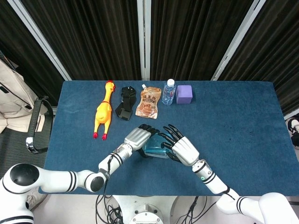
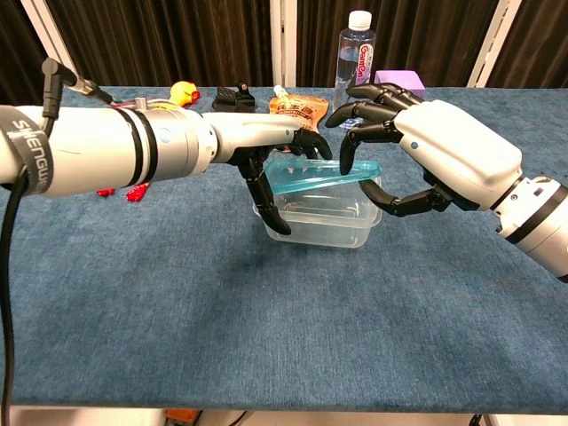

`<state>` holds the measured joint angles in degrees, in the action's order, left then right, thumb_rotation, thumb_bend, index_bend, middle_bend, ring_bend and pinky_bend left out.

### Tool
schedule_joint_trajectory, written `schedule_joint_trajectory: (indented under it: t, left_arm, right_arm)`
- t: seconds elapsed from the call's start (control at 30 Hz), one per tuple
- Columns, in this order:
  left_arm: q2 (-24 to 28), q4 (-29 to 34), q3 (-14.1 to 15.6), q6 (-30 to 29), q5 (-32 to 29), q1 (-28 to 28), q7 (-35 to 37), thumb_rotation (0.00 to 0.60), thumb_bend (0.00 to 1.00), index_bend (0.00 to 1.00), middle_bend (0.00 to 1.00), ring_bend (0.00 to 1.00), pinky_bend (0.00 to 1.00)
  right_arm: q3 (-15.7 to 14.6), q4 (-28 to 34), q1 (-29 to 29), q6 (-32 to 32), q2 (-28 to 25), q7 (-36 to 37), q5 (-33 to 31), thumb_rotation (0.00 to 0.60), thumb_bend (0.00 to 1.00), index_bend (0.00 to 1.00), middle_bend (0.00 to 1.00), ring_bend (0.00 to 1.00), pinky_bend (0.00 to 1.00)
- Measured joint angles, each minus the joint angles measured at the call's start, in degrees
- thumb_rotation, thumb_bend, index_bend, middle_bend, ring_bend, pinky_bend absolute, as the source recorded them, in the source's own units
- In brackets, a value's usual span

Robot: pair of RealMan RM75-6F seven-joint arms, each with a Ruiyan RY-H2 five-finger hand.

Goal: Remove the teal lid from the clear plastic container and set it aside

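Pinching the teal lid [image 2: 321,177] between thumb and fingers, the right hand [image 2: 444,155] held it tilted above the clear plastic container [image 2: 319,216] near the table's [image 2: 266,337] middle; the left hand [image 2: 275,164] gripped the container's left end.

Teal lid [image 2: 321,175] over a clear container [image 2: 319,220], on a dark blue tabletop [image 2: 266,337]. Both hands are white with black fingers [image 2: 373,106]. Behind: yellow rubber chicken [image 1: 103,115], purple block [image 1: 184,94], brown pouch [image 1: 148,103].
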<state>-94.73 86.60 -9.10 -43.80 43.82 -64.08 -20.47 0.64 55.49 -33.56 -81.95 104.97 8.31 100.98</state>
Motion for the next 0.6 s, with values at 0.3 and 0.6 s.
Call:
schedule_joint_trajectory:
  t: [0.3, 0.6]
  left_arm:
    - [0.92, 0.13, 0.22, -0.48, 0.69, 0.87, 0.73, 0.600, 0.00, 0.09, 0.09, 0.00, 0.00]
    - [3.35, 1.28, 0.41, -2.12, 1.15, 3.05, 1.98, 0.600, 0.00, 0.07, 0.06, 0.00, 0.00]
  right_arm:
    - [0.36, 0.40, 0.06, -0.24, 0.04, -0.16, -0.64, 0.600, 0.40, 0.65, 0.24, 0.00, 0.00]
    - [1.79, -1.05, 0.42, -3.91, 0.40, -0.50, -0.69, 0.600, 0.34, 0.68, 0.25, 0.00, 0.00]
